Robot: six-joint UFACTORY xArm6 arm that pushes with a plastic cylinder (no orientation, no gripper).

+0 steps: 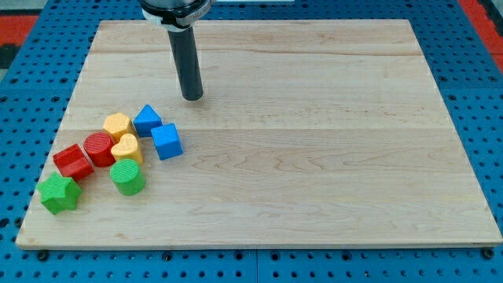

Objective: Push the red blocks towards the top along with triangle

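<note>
Our single arm reaches in from the view's top edge, its silver-and-black collar partly cut off by the frame. From it our straight dark rod hangs nearly upright, and my tip (192, 97) rests low in the view's upper-left centre, touching nothing else.

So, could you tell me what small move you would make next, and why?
Probably swing my tip toward the view's bottom left, below the red blocks. It now sits above the cluster, near the blue triangle, so it cannot push them toward the top.
</note>
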